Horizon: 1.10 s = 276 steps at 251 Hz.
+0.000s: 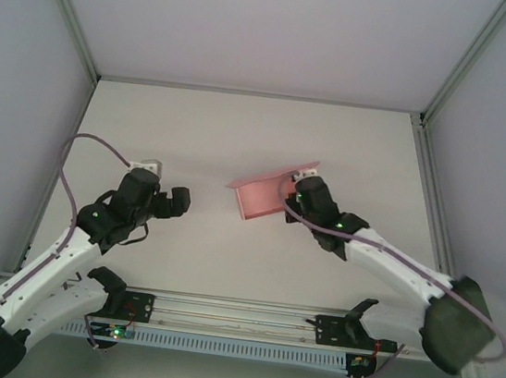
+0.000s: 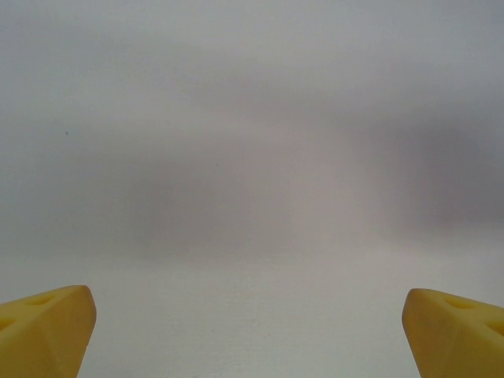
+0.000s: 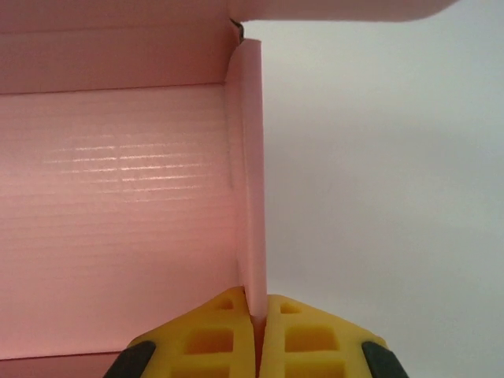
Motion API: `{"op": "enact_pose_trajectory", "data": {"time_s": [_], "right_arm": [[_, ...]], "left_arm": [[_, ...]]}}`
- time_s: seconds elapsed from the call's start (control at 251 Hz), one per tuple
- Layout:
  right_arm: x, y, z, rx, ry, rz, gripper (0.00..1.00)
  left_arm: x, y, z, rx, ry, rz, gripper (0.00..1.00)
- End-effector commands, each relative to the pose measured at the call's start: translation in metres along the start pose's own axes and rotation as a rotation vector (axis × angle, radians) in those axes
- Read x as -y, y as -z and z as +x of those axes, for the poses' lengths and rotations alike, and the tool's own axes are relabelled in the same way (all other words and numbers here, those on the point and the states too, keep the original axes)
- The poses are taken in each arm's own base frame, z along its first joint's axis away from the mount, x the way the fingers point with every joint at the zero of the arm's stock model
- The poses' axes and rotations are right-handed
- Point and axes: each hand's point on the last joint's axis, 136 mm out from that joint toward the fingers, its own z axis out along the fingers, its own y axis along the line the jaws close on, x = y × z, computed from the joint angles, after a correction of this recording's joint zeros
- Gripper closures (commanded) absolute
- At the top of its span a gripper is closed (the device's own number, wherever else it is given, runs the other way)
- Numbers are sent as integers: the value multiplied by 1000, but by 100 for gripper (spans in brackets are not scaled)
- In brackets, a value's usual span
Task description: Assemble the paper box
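Observation:
The pink paper box [image 1: 259,197] is held partly folded above the white table, right of centre. In the right wrist view its ribbed floor [image 3: 118,213] spreads to the left and one side wall [image 3: 250,173] stands upright on edge. My right gripper [image 1: 297,195] [image 3: 258,315] is shut on the bottom end of that wall, yellow pads pressed on both faces. A flap [image 1: 305,171] sticks up behind the gripper. My left gripper [image 1: 181,200] [image 2: 250,331] hovers to the left of the box, well apart from it, open, with bare table between its yellow fingertips [image 2: 47,327].
Grey enclosure walls and aluminium posts [image 1: 71,11] border the table on three sides. A rail with cable duct [image 1: 235,322] runs along the near edge between the arm bases. A purple cable [image 1: 67,183] loops beside the left arm.

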Motion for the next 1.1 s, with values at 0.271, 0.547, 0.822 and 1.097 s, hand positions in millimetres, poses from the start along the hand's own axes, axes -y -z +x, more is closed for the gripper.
{"op": "enact_pose_trajectory", "data": {"time_s": [0.271, 0.547, 0.822, 1.097], "right_arm": [[0, -45, 54, -223, -152, 169, 98], [-9, -33, 37, -188, -151, 161, 58], [2, -2, 12, -58, -160, 110, 47], [2, -33, 18, -28, -285, 9, 57]], "left_arm": [[-5, 2, -6, 1, 13, -39, 0], [14, 1, -14, 7, -24, 44, 0], [39, -10, -21, 4, -83, 149, 0], [44, -23, -21, -12, -80, 161, 0]]}}
